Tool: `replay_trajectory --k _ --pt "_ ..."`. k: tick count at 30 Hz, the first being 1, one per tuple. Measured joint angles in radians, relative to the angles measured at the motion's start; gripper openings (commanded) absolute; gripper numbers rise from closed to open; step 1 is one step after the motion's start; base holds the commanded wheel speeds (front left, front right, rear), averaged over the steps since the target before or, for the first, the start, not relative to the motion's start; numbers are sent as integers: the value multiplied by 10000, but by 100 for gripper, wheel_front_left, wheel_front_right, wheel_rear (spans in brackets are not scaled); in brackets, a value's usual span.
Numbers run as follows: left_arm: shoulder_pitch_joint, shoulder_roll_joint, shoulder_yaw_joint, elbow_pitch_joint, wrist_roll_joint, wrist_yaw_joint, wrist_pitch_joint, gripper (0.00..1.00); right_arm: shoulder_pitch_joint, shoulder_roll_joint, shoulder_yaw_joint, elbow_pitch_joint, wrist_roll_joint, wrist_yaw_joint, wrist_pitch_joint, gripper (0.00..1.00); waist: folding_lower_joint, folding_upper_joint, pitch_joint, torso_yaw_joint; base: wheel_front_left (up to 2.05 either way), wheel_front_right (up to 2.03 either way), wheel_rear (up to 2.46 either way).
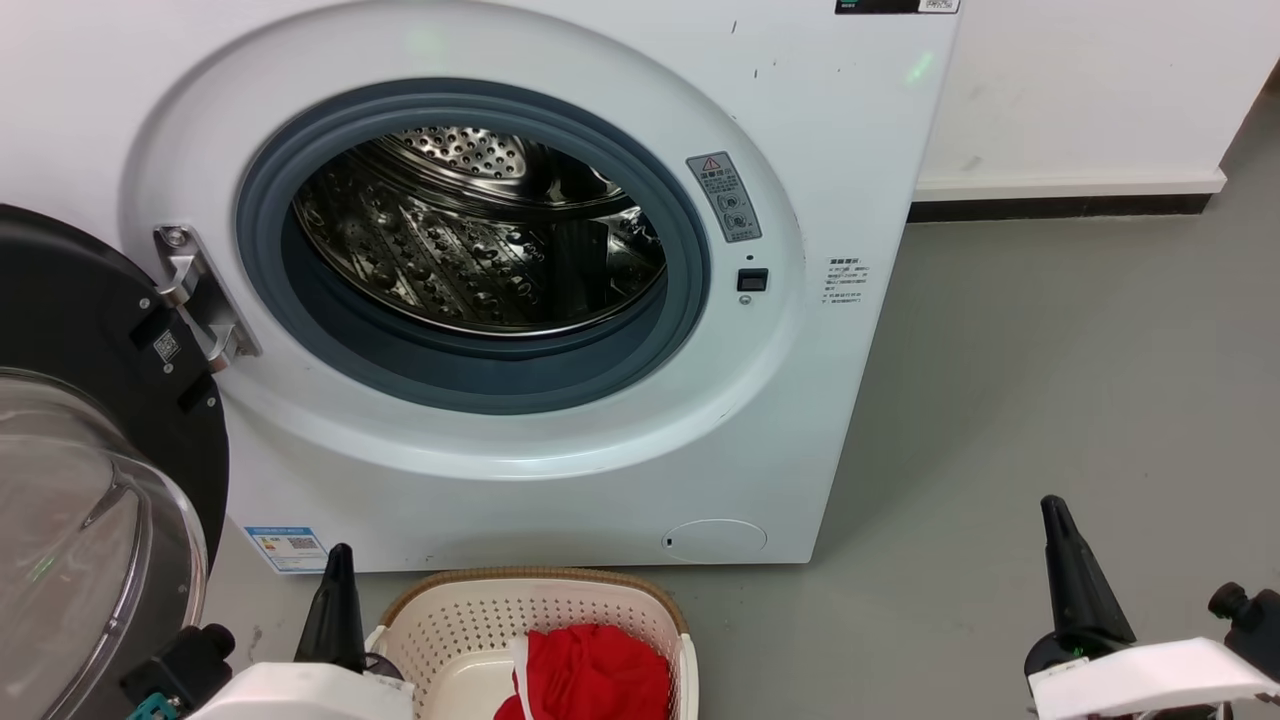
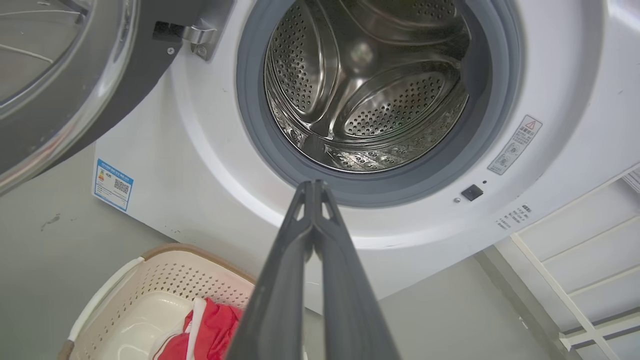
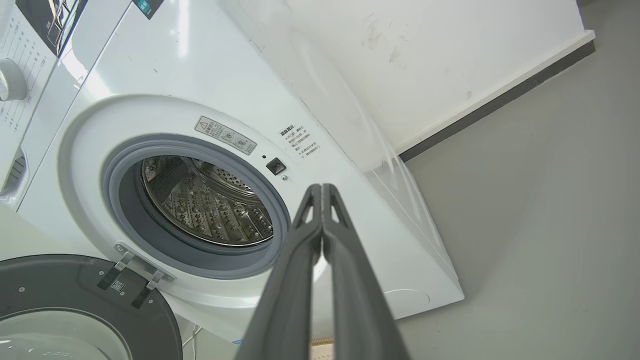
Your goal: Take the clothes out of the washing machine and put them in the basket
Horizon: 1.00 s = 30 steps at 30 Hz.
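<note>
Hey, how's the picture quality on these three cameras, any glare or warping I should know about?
Head view: sharp, evenly lit, glints on the steel drum, faint green reflections on the washing machine. Left wrist view: wide-angle bowing of the porthole, a hot spot deep in the drum. Right wrist view: the machine looks tilted, a glare streak on its upper panel.
</note>
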Motion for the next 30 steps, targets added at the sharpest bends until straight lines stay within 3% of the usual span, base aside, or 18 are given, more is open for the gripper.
replay_trajectory --k 30 --pt "-712 58 205 539 -3908 -539 876 0 -691 -77 -274 706 3875 0 867 0 0 0 58 111 0 0 0"
